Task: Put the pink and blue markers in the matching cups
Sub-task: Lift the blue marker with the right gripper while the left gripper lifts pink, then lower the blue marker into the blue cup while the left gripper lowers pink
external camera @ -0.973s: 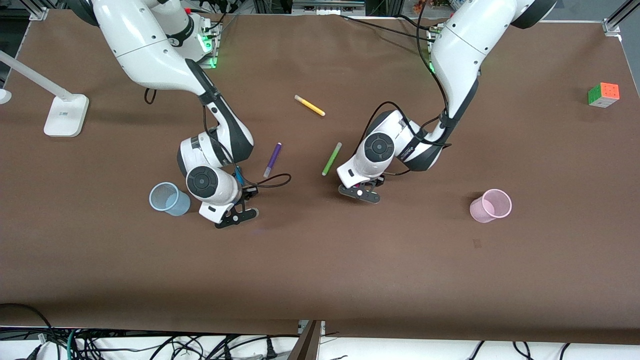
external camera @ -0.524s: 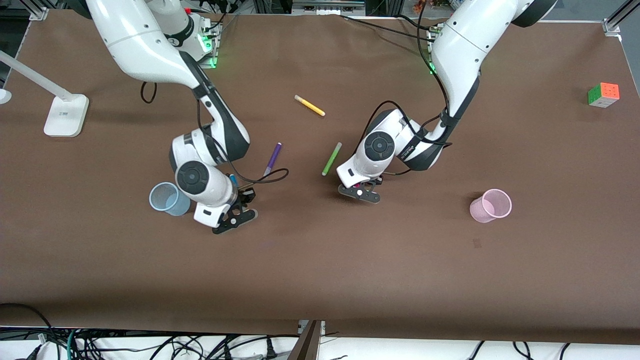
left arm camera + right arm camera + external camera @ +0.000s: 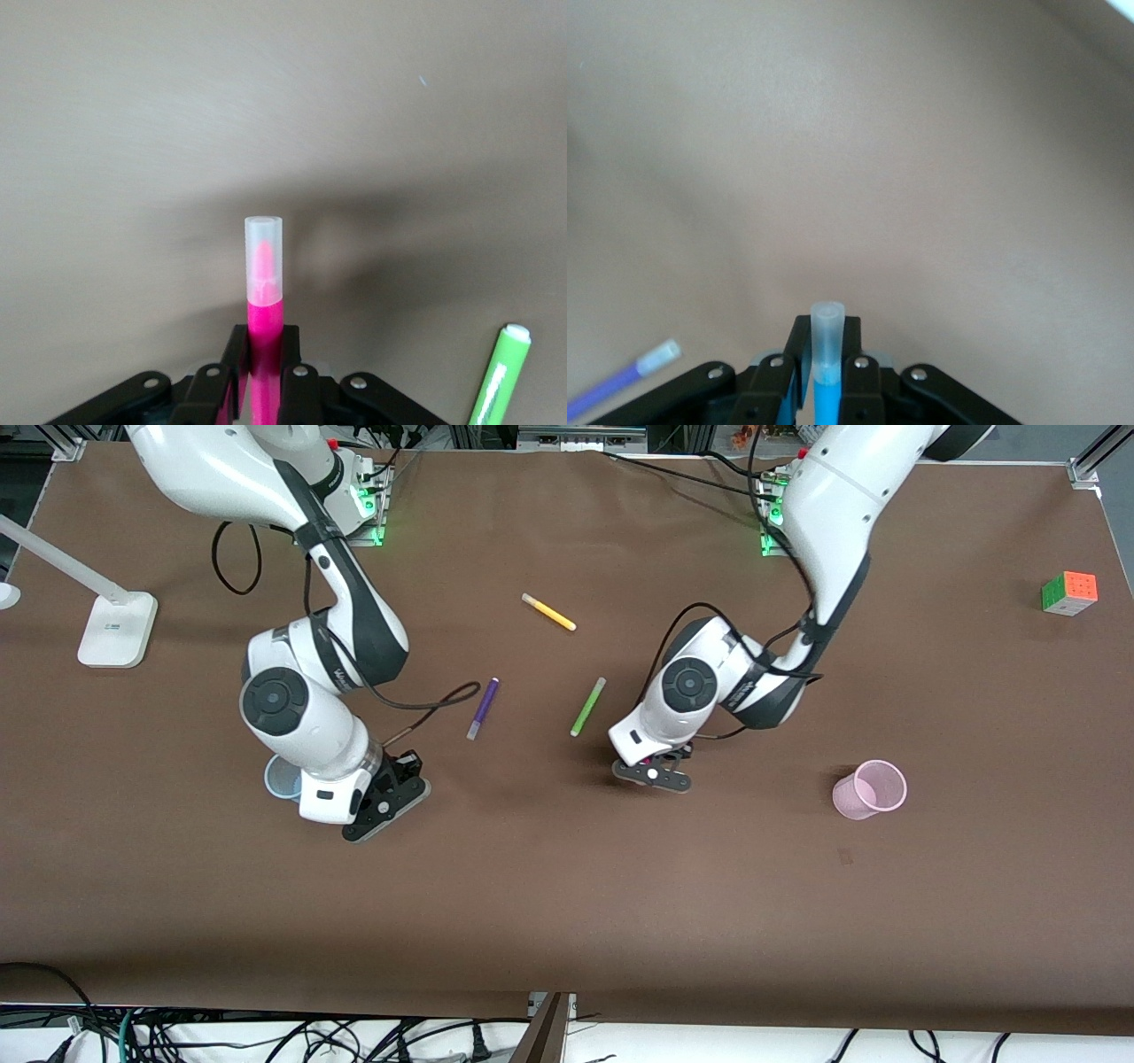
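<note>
My left gripper (image 3: 263, 341) is shut on the pink marker (image 3: 264, 292), whose pale cap points at the table. In the front view it (image 3: 656, 772) hangs over the table's middle, between the green marker and the pale pink cup (image 3: 870, 789). My right gripper (image 3: 826, 332) is shut on the blue marker (image 3: 827, 354), cap end out. In the front view it (image 3: 387, 797) is up beside the pale blue cup (image 3: 278, 779), and the right arm's hand hides most of that cup.
A purple marker (image 3: 483, 708), a lime-green marker (image 3: 587, 706) and a yellow marker (image 3: 548, 612) lie in the table's middle. A colour cube (image 3: 1069, 592) sits toward the left arm's end. A white lamp base (image 3: 115, 629) stands toward the right arm's end.
The right arm has lifted and swung with the blue marker toward the blue cup, now covering most of it. The left arm has shifted slightly toward the pink cup with the pink marker.
</note>
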You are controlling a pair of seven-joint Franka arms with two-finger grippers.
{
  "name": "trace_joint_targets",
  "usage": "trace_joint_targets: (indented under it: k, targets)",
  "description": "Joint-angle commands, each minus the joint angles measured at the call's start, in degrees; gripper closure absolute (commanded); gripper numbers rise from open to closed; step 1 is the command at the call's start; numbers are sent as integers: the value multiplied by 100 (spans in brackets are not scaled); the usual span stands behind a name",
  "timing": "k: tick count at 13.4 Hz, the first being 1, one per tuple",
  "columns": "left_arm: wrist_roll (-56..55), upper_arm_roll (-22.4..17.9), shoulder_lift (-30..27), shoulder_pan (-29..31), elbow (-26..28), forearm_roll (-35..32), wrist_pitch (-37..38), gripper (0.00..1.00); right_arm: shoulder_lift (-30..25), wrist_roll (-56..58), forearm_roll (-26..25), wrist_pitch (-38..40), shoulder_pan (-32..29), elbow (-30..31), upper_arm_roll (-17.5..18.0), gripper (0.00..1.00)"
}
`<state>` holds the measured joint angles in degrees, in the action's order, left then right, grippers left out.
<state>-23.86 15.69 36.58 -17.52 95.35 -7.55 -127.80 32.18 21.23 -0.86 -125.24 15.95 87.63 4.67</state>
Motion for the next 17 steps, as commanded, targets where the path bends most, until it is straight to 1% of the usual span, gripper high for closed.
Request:
trace_joint_targets:
  k: [1,3,4,5,7,11,12,14,16,17]
  targets:
    - [109,57,-756,396,54,-150,728,100,-212,897,304,157,-206,114,16,88]
    - [556,66,-1055,635,45,-132,1080,100,-344,1766,603,219,-338,123,-10,88]
    - [932,22,-1170,740,45,-150,1151,100,-388,2145,744,411,-487,123,-10,88]
    - [1467,22,-1258,950,71,-150,1143,100,-388,2549,997,517,-645,114,-1,88]
    - [2740,48,-1311,1433,63,-150,1117,100,-388,3620,1630,544,-917,123,-10,88]
    - [5465,101,-1399,2444,28,-54,1064,100,-344,5002,2448,807,-1384,158,-10,88]
    - [6159,101,-1417,2603,36,155,1047,100,-335,5231,2598,860,-1454,167,-10,88]
    - [7451,92,-1417,2919,80,954,1029,100,-327,5584,2826,870,-1586,272,-1,88]
    - [8857,84,-1364,3157,176,1665,889,100,-318,6084,3257,878,-1700,403,-10,88]
    - [9473,84,-1303,3280,186,2008,853,100,-283,6339,3389,887,-1788,456,-10,88]
